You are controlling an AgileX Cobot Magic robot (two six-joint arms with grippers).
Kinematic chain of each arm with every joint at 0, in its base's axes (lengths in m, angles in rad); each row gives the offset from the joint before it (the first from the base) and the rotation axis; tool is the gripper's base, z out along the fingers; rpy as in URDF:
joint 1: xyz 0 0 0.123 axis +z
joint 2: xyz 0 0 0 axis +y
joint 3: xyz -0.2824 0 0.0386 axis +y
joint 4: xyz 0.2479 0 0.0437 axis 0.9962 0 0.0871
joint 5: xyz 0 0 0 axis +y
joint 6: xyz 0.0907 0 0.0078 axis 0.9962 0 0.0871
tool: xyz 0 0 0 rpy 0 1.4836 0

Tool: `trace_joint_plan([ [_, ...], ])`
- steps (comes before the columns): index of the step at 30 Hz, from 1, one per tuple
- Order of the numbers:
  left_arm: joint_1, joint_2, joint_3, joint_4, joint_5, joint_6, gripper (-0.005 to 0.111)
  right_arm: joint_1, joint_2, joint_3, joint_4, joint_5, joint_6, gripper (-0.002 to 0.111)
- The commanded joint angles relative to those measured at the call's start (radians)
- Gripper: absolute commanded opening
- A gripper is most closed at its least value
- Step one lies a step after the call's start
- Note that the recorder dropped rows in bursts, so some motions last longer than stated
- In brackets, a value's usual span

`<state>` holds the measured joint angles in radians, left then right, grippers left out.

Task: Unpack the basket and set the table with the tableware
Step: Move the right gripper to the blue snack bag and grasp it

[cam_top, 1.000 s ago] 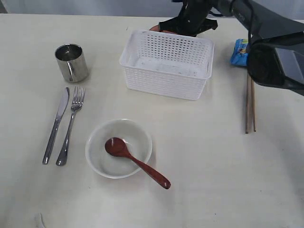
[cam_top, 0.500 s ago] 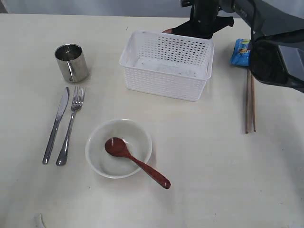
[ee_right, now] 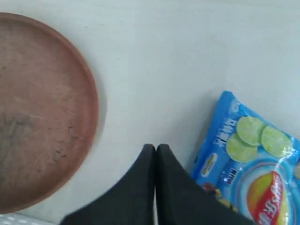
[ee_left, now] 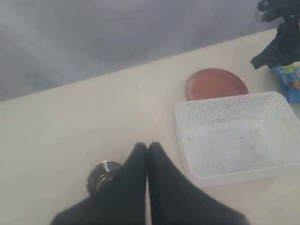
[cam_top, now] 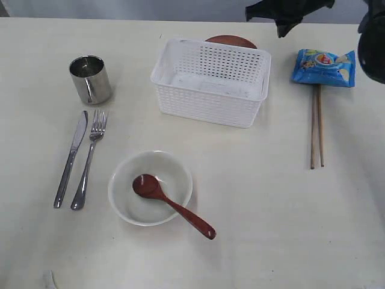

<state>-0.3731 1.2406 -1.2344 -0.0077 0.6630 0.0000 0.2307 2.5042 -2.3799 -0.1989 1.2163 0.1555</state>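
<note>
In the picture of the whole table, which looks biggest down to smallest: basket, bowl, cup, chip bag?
1. basket, largest
2. bowl
3. chip bag and cup look about alike, so I won't rank them.

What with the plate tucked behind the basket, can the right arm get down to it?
Probably yes: the right gripper, shut, hangs beside the plate with nothing between; the basket only screens its other side.

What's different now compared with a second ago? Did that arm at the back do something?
The right gripper, shut and empty, pulled back from over the brown plate behind the basket, toward the far right corner. The plate and the blue chip bag, partly hidden by the arm before, are no longer covered by it. The cup, knife, fork, bowl, spoon and chopsticks stayed put.
</note>
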Motion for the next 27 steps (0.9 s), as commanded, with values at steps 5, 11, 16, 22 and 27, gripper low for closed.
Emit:
trace_joint_plan([
  [5, 0.003, -0.012, 0.007, -0.007, -0.002, 0.000, 0.000, -0.105, -0.008, 0.010, 0.370, 0.001, -0.114, -0.001],
  [11, 0.003, -0.012, 0.007, -0.007, -0.004, 0.000, 0.000, -0.152, 0.034, 0.008, 0.564, -0.046, -0.221, 0.000],
  [16, 0.001, -0.012, 0.007, -0.034, 0.012, 0.000, 0.000, -0.209, 0.052, -0.034, 0.597, -0.074, -0.291, 0.015],
  [22, -0.001, -0.012, 0.007, -0.074, 0.025, 0.000, 0.000, -0.345, 0.097, -0.107, 0.739, 0.005, -0.344, 0.037],
  [27, -0.001, -0.012, 0.007, -0.074, 0.025, 0.022, 0.000, -0.470, 0.074, -0.109, 0.751, 0.005, -0.344, 0.037],
])
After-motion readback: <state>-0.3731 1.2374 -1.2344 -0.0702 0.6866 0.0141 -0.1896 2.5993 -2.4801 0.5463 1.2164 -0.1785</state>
